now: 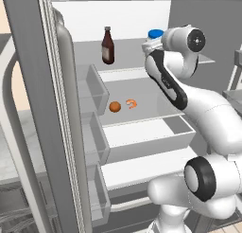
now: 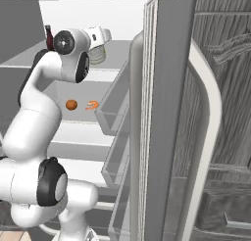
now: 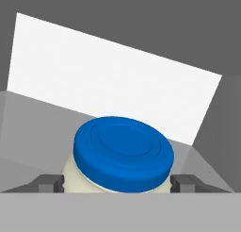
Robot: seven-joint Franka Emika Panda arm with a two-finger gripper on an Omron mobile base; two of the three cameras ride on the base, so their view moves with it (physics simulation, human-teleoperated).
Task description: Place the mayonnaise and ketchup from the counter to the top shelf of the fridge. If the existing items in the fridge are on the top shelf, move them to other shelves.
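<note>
- Left base view shows the fridge (image 1: 142,132) with its door (image 1: 42,109) swung wide open; it has white shelves stacked one over another; the top shelf (image 1: 127,52) is the highest one.
- The white arm (image 1: 198,113) reaches up to that top shelf; the gripper (image 3: 115,183) sits around the mayonnaise jar (image 3: 120,165); in the hand view the two fingers (image 3: 47,183) are one on each side of the jar, right against it, so I think it is held, closed in only as far as the jar lets them.
- The ketchup bottle (image 1: 108,46) stands up straight on the top shelf, well to the left of the jar.
- The jar has a blue lid (image 3: 123,153) and a pale round body; it looks hard and smooth, so it may slip; grab the body under the lid, not the lid.
- A small orange ball (image 1: 115,106) and a shrimp (image 1: 131,103) lie on the shelf below, near each other.
</note>
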